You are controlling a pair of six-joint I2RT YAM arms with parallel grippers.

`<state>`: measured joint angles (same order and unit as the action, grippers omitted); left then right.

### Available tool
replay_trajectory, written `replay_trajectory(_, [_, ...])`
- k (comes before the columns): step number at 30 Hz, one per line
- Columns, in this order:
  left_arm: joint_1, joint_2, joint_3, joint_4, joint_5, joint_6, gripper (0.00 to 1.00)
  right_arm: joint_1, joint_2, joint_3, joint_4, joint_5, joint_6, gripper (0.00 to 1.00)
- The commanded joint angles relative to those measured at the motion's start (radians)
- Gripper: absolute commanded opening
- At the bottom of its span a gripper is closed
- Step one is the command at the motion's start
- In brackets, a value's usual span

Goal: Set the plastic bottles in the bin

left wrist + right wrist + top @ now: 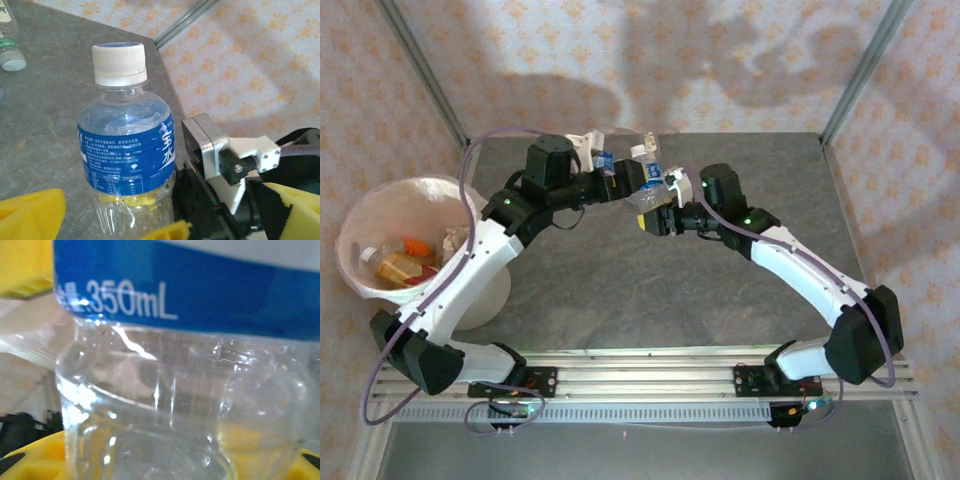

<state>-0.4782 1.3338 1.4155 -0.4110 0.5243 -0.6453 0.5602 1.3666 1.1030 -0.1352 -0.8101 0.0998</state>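
Bottle [645, 178] with a blue label and white cap hangs tilted above the far middle of the grey table [620, 290] in the overhead view. Its lower body is clamped in the right gripper [655, 213], and the left gripper [620, 183] sits just beside it on its left. Bare tabletop stretches from the pair toward the arm bases, while the table's far edge lies close behind them. At the table's left side the bin [348, 225] holds several bottles [400, 268], orange labels among them.

From the left wrist, the left gripper [165, 215] stands spread wide. Its yellow fingers [30, 210] sit at either side of the frame, with the bottle [127, 150] between them and clear of both. A second bottle [9, 47] lies on the table beyond, and the table's edge runs just behind the cap.

From the right wrist, the right gripper [165, 462] shows yellow pads [35, 455] on either side of the bottle's clear base [170, 405].
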Motion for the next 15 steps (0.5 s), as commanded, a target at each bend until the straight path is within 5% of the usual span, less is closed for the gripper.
replay_trajectory(1, [0.002, -0.019, -0.001, 0.032, -0.11, 0.057, 1.0, 0.008, -0.032, -0.013, 0.213, -0.122, 0.242, 0.44])
replay_trajectory(8, [0.002, 0.027, -0.037, 0.137, 0.107, 0.057, 1.0, 0.049, -0.034, -0.002, 0.314, -0.211, 0.298, 0.45])
replay_trajectory(11, [0.003, 0.05, -0.035, 0.148, 0.117, 0.048, 1.0, 0.067, -0.021, 0.019, 0.325, -0.27, 0.284, 0.47])
replay_trajectory(15, [0.004, 0.074, -0.046, 0.259, 0.212, -0.004, 0.86, 0.078, -0.014, 0.026, 0.335, -0.276, 0.277, 0.48])
